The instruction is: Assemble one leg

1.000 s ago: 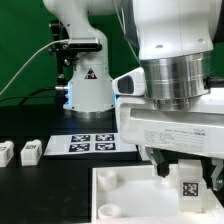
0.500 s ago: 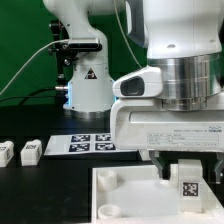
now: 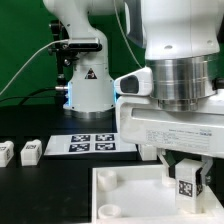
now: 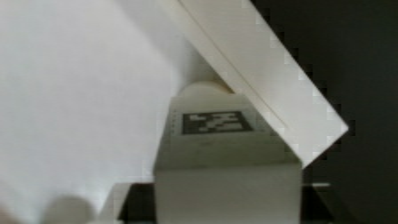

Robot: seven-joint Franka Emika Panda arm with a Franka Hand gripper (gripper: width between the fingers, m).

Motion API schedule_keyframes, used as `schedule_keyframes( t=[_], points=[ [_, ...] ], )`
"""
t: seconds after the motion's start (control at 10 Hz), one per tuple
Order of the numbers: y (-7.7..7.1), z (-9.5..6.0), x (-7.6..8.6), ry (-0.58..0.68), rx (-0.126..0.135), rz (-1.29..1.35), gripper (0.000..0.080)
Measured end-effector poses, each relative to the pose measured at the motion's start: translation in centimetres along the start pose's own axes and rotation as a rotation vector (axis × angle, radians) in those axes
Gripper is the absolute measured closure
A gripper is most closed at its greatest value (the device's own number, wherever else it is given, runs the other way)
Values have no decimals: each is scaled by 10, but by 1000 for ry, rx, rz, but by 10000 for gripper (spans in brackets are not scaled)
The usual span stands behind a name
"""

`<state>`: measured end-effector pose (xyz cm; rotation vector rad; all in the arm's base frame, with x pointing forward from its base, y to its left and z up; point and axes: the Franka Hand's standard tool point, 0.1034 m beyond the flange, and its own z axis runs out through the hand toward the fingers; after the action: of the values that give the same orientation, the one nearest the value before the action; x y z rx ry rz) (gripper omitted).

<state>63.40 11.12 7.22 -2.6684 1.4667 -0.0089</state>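
1. The pincer (image 3: 186, 170) is clamped on the small white plastic square-section leg (image 3: 186, 178), which stands upright with its black-and-white tag facing the exterior camera, over the large flat white square board (image 3: 135, 200) at the exterior view's right.

2. In the wrist view the leg (image 4: 217, 140) sits against the board's edge (image 4: 267, 75) — I cannot tell whether its lower end is in a round corner socket or only resting on the surface.

3. Risk, as I judge it: if the leg is off-centre over the socket, pressing down could jam it on the rim, tilt it between the fingers, or shove the board along the black table (image 3: 40, 190).

4. A twist to seat it could let the smooth plastic slip in the grip — the leg would then lean or drop.

5. Three spare small white tagged blocks (image 3: 30, 152) lie well apart, beside the marker board (image 3: 92, 143), and are no hazard.
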Motion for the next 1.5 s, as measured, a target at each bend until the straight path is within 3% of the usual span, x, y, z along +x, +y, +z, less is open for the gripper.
schedule_keyframes(
  t=[0.2, 0.6, 1.0, 1.1, 1.2, 1.3, 1.5],
  points=[
    [1, 0, 1, -20, -13, 339, 508],
    [2, 0, 0, -68, -16, 1013, 506],
    [2, 0, -1, -76, -15, 984, 506],
    [2, 1, -1, -76, -16, 982, 306],
    [2, 1, -3, -76, -15, 903, 306],
    [1, 4, -10, -78, -8, 738, 200],
    [4, 6, -16, -81, -1, 424, 153]
  ],
)
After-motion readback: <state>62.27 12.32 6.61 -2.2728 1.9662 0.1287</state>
